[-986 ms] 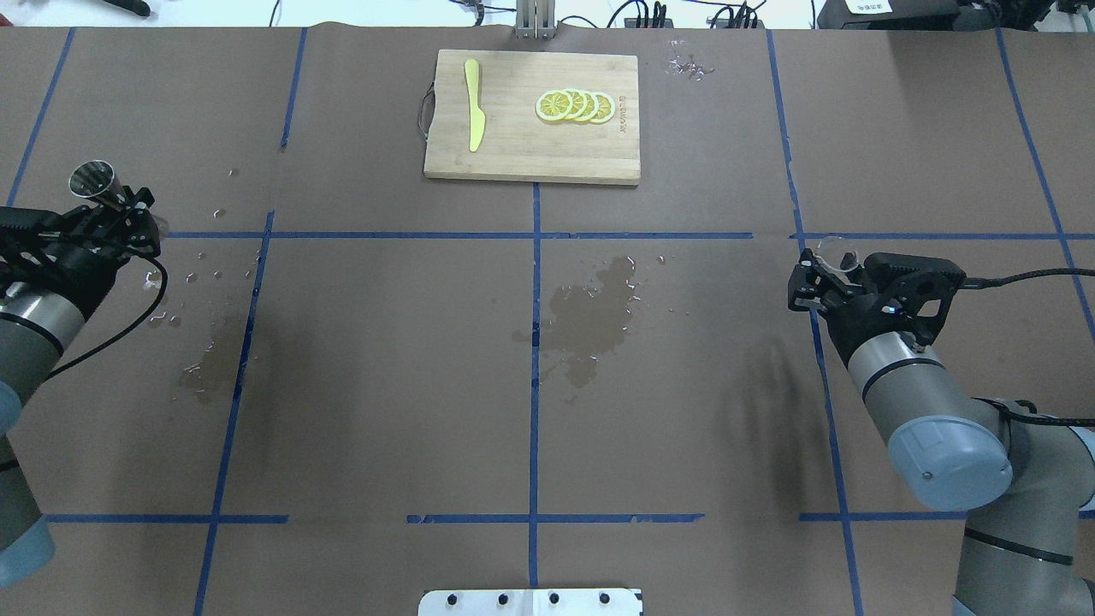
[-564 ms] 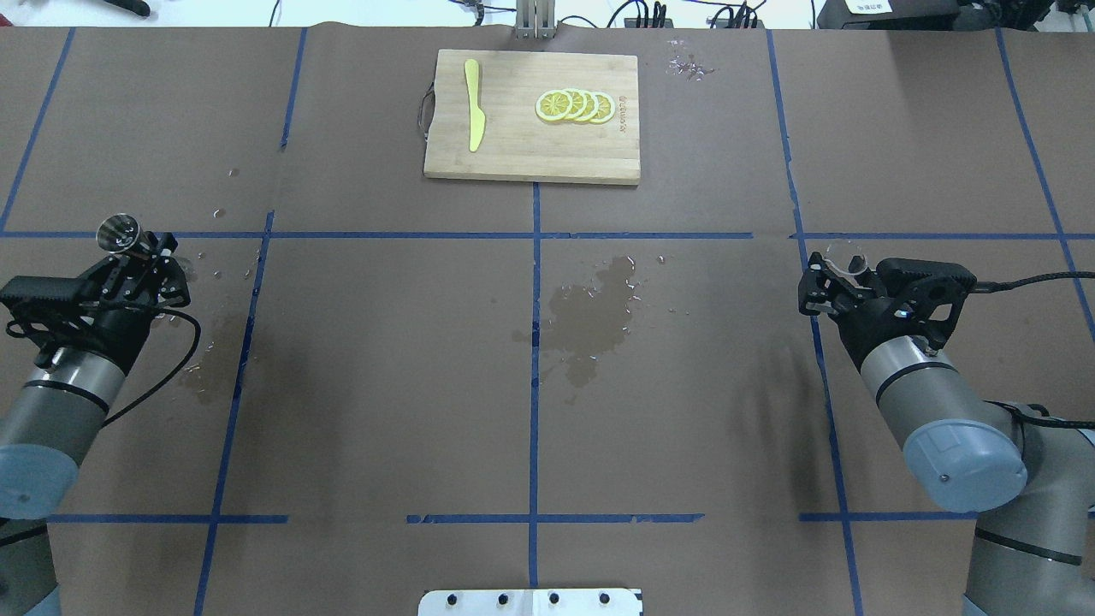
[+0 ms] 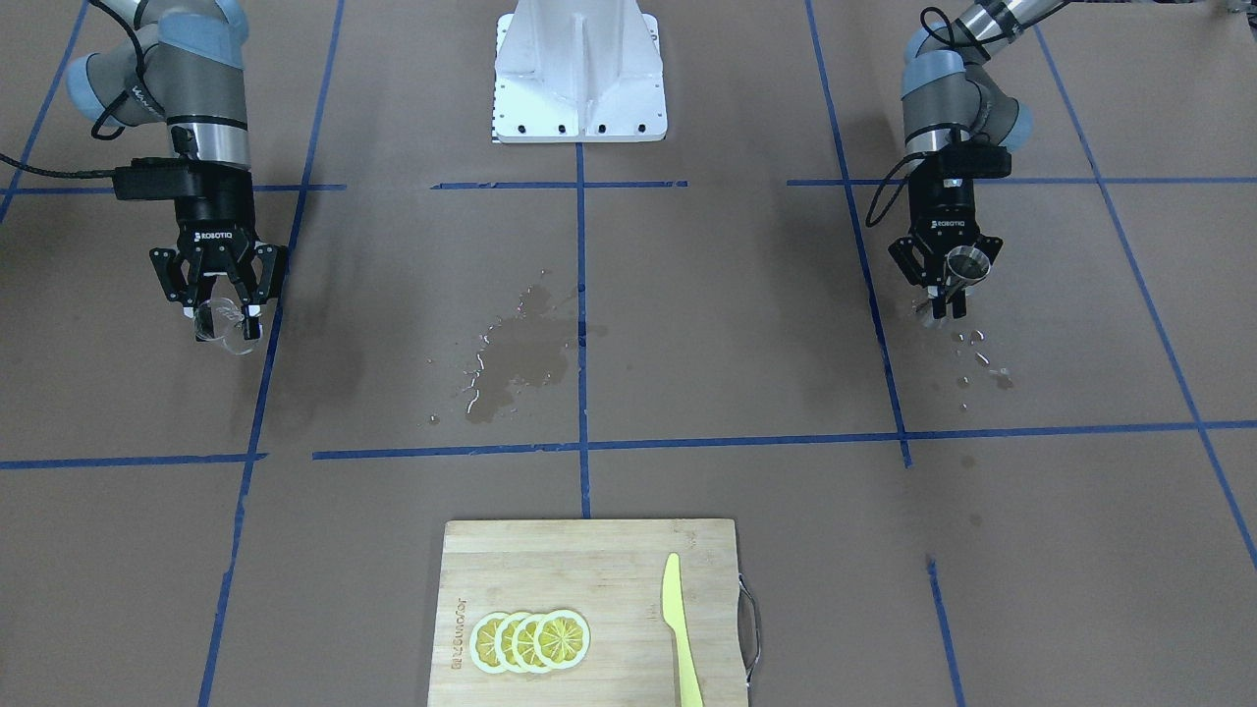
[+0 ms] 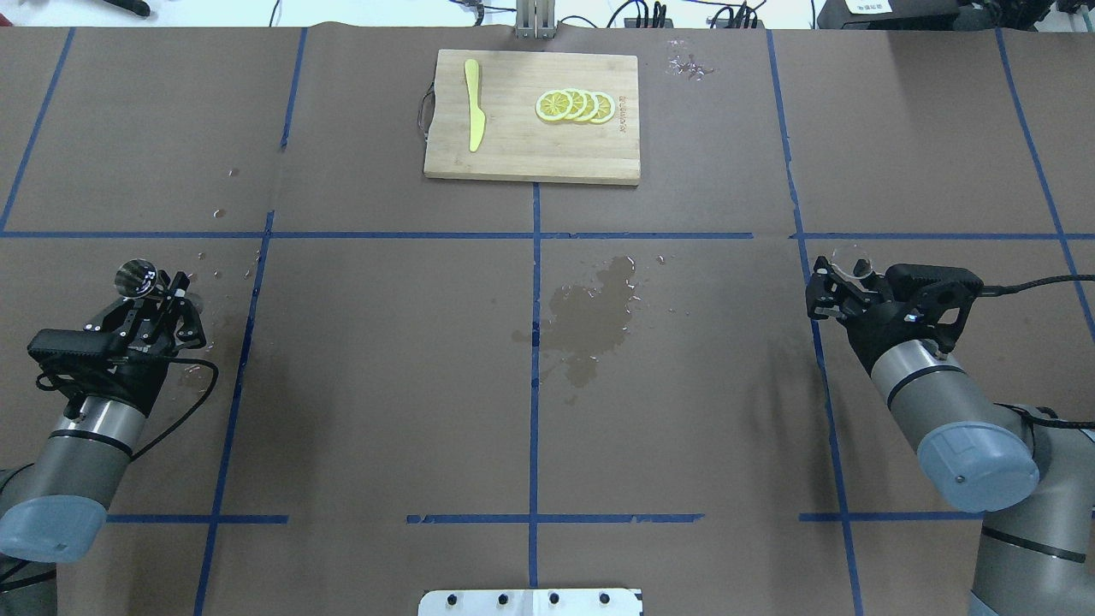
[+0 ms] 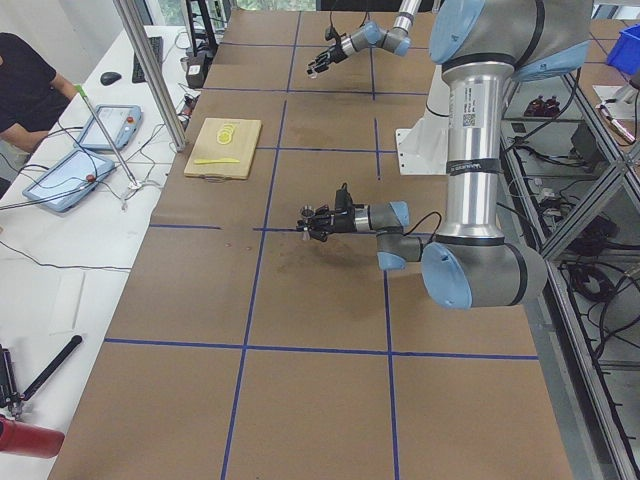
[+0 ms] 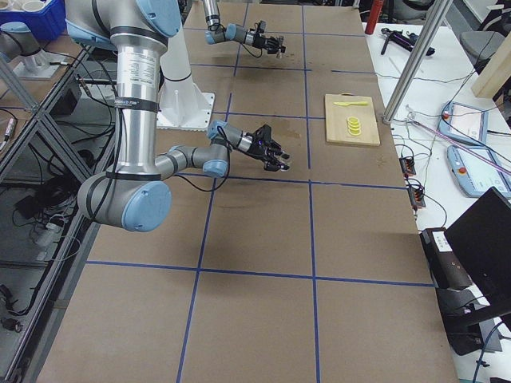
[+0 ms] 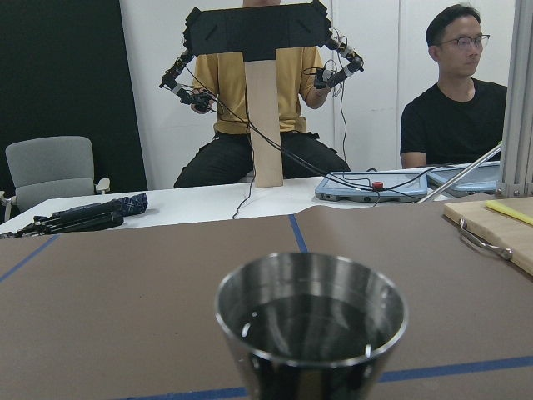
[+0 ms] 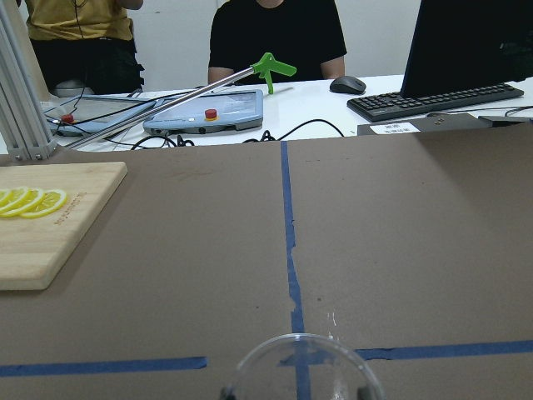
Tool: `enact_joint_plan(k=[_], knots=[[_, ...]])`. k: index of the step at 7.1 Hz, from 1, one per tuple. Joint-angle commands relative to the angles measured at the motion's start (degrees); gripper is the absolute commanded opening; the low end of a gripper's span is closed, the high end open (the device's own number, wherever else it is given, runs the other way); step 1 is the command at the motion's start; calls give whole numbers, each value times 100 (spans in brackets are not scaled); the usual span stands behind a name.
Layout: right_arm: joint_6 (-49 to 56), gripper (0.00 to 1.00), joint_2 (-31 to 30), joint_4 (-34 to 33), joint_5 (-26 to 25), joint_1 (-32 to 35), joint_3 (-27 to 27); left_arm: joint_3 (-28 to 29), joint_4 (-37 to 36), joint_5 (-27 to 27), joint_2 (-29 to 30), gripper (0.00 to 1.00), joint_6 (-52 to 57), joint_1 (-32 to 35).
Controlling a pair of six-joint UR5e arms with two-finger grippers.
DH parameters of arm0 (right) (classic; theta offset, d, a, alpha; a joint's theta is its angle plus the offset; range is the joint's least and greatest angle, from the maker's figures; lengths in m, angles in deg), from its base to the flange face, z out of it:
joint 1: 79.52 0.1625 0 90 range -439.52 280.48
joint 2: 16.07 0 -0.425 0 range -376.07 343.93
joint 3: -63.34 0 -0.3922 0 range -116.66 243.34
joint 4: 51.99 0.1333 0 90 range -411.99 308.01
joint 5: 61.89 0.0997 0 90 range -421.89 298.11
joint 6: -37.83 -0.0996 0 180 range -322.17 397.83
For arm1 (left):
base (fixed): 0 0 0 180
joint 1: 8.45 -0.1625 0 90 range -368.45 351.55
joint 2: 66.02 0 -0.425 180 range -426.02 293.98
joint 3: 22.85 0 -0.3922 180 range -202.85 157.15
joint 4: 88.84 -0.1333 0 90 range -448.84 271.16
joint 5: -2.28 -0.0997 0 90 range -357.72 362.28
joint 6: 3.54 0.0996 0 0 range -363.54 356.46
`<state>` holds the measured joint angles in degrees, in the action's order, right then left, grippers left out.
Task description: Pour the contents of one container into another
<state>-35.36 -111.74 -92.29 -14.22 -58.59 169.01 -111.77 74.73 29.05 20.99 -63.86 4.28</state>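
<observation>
The silvery metal jigger (image 4: 134,275) stands upright in my left gripper (image 4: 156,291), which is shut on its waist at the table's left side. Some liquid lies in its upper cone (image 7: 312,325). In the front-facing view the jigger (image 3: 967,263) is at the right. The small clear glass cup (image 4: 852,258) is in my right gripper (image 4: 843,275), which is shut on it at the table's right side. It shows as a faint clear shape (image 3: 224,329) below the fingers, and only its rim (image 8: 304,367) reaches the right wrist view. The two containers are far apart.
A wooden cutting board (image 4: 530,162) at the far centre carries lemon slices (image 4: 575,105) and a yellow knife (image 4: 473,103). A wet patch (image 4: 590,321) darkens the brown paper at mid-table. Droplets (image 4: 218,274) lie beside the left gripper. People sit beyond the far edge.
My left arm has drawn back toward the robot and slightly inward, carrying the jigger. My right arm has shifted a little back and outward with the glass cup.
</observation>
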Motion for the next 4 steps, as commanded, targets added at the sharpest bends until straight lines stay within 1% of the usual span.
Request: enact_joint_plan(k=[1, 3, 4], knots=[[69, 0, -100, 58, -3, 8, -38, 41, 0, -5, 62, 0, -7, -121], [69, 0, -144, 58, -29, 8, -46, 120, -9, 3, 115, 0, -7, -200], [69, 0, -171, 58, -29, 8, -47, 121, -9, 21, 124, 6, -7, -235]])
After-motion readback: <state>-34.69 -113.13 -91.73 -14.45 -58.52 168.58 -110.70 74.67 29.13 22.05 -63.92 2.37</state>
